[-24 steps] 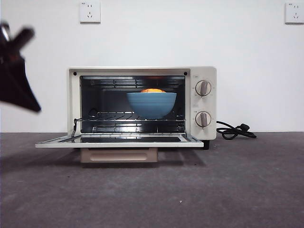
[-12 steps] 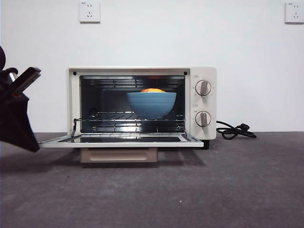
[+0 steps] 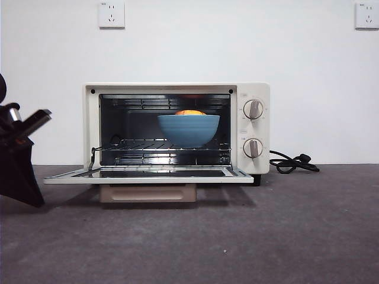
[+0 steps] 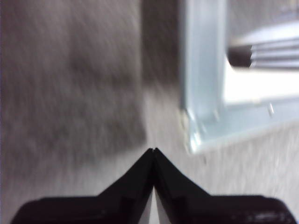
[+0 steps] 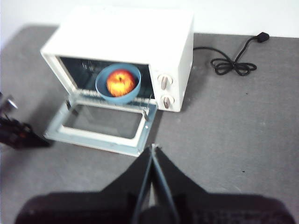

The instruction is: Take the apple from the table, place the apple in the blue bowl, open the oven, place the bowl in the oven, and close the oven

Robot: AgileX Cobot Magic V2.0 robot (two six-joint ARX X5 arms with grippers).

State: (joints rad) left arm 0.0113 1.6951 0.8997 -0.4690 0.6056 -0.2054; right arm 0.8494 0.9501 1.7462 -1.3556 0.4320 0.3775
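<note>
The cream oven [image 3: 177,87] stands open, its glass door [image 3: 148,176] lying flat over the table [image 3: 266,236]. Inside, the blue bowl [image 3: 188,130] rests on the wire rack, and the apple [image 3: 190,112] peeks over its rim. From high above, the right wrist view shows the red-yellow apple [image 5: 120,82] sitting in the bowl [image 5: 103,93]. My left gripper [image 3: 32,198] is shut and empty, low beside the door's left corner [image 4: 201,93]. My right gripper [image 5: 153,147] is shut and empty, held high in front of the oven.
A black cord [image 3: 293,163] lies coiled on the table to the right of the oven. Two wall outlets [image 3: 112,15] sit high on the white wall. The oven's two knobs [image 3: 253,109] are on its right side.
My left arm has dropped from the upper left down to table level beside the door's left corner. Oven, bowl and apple have not moved.
</note>
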